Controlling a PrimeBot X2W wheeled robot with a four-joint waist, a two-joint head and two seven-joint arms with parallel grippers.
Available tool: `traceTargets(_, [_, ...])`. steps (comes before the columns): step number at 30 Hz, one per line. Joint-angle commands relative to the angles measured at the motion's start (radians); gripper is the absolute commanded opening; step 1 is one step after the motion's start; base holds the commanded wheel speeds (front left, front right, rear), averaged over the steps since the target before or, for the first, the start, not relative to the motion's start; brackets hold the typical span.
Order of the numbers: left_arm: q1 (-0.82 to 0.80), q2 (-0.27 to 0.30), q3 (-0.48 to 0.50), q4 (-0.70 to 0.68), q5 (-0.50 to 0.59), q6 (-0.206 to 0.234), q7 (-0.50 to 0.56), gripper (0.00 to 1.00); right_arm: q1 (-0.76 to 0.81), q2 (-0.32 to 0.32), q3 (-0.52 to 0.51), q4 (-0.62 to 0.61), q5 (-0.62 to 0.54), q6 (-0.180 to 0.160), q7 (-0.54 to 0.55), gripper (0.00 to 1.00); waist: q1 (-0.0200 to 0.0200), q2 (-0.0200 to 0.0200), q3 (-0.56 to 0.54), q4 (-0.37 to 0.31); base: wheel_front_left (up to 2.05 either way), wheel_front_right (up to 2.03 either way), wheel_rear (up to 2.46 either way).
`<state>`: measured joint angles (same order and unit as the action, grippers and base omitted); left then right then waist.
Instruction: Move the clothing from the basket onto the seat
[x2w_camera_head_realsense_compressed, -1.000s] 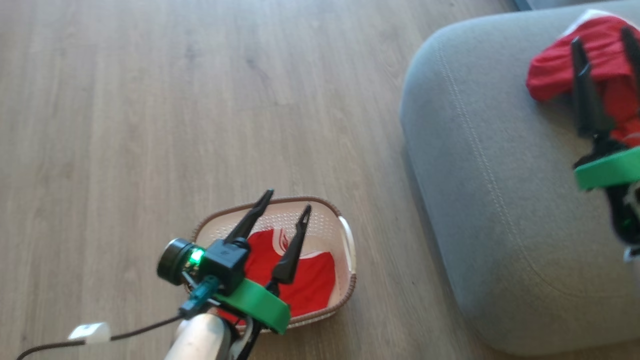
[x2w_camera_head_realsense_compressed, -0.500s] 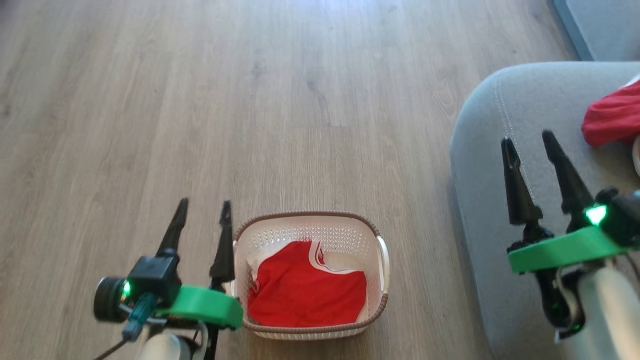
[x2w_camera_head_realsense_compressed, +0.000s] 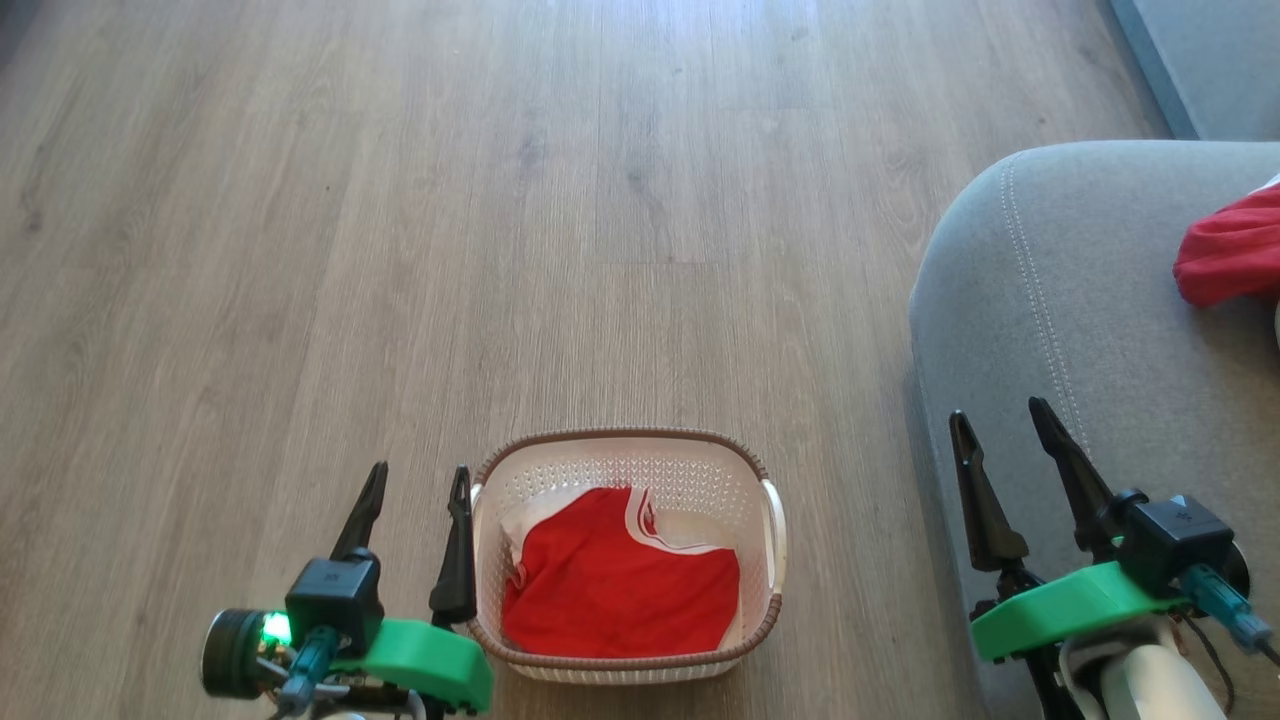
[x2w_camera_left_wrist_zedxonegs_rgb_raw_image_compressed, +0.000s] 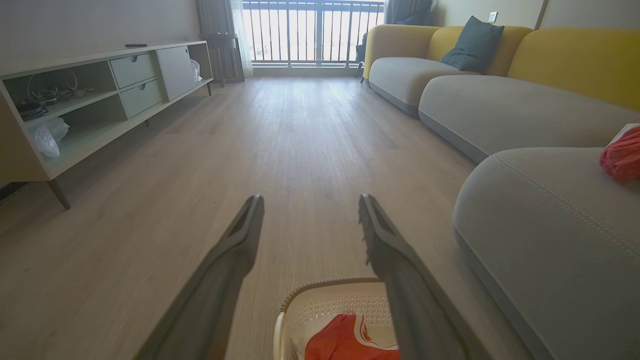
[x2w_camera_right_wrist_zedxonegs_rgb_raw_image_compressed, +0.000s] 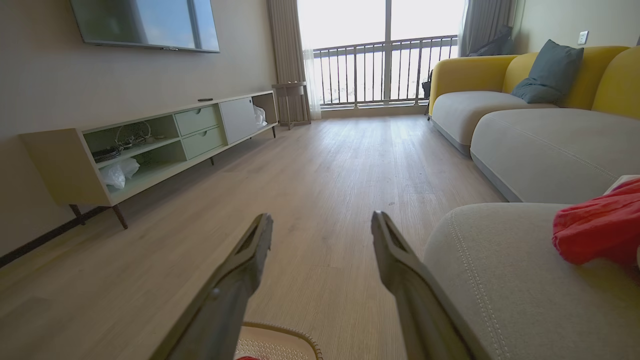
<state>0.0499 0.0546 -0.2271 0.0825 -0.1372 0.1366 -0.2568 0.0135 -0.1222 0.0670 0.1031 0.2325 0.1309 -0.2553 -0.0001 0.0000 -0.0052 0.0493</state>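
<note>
Head view: right tool (x2w_camera_head_realsense_compressed: 997, 410), spread and empty, has backed off the red garment (x2w_camera_head_realsense_compressed: 1230, 250) now lying on the seat (x2w_camera_head_realsense_compressed: 1080, 380) well back from its rounded corner, left tool (x2w_camera_head_realsense_compressed: 421, 468) spread just beside the basket (x2w_camera_head_realsense_compressed: 620, 436), one clothing piece (x2w_camera_head_realsense_compressed: 620, 590) left inside.

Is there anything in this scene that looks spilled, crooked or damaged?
Nothing stands out. The basket stands upright on the wooden floor, with a red garment lying loosely inside it. A second garment, also red, lies bunched on the grey seat. I see no damage on any of them.
</note>
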Motion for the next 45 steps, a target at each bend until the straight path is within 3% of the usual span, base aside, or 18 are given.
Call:
traceTargets(1, [-0.017, -0.004, 0.025, -0.026, 0.01, 0.005, -0.005, 1.0, -0.031, 0.003, 0.022, -0.027, -0.01, 0.0, -0.006, 1.0, 0.0001, 0.0, 0.002, -0.002, 0.0, 0.0, 0.0])
traceTargets(45, [-0.026, -0.004, 0.006, 0.006, 0.007, -0.01, -0.005, 1.0, -0.041, 0.008, 0.016, -0.009, -0.018, 0.0, -0.006, 1.0, 0.0001, 0.0, 0.015, -0.016, 0.0, 0.0, 0.0])
